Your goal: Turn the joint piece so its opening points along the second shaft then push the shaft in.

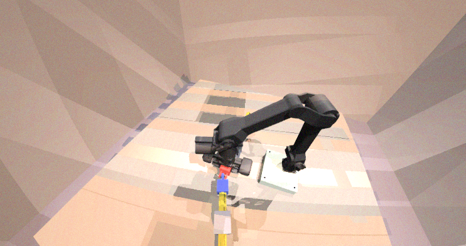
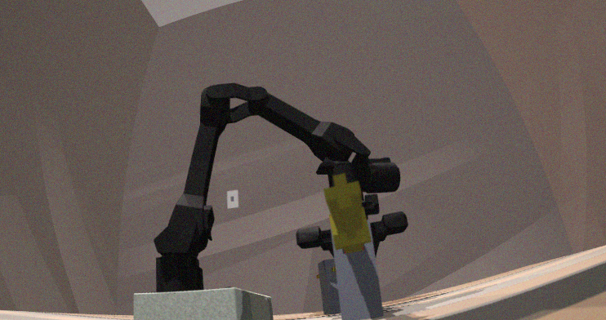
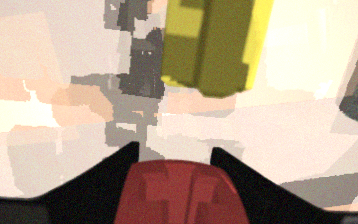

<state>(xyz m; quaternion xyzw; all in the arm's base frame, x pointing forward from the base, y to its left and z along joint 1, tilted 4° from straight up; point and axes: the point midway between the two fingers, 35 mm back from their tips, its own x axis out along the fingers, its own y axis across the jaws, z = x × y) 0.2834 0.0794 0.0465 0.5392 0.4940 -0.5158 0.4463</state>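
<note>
The red joint piece point(image 1: 225, 170) point(image 3: 180, 195) sits beyond the blue hinge part point(image 1: 222, 186) on the end of the first yellow shaft point(image 1: 222, 199). That shaft runs through a pale block point(image 1: 222, 223). My gripper point(image 1: 225, 166) point(image 3: 175, 152) is shut on the red joint piece, with one finger on each side. The second yellow shaft point(image 2: 349, 226) point(image 3: 205, 50) slopes on its tall grey-blue block point(image 2: 356, 283). In the wrist view its end stands ahead of the joint piece and a little right, with a gap between. The joint's opening cannot be made out.
The arm's pale base plate point(image 1: 277, 176) point(image 2: 186, 304) lies to the right of the joint in the top view. The arm bends high over the table and hides most of the second shaft there. The first shaft's block point(image 2: 327, 286) shows behind the taller one in the exterior view.
</note>
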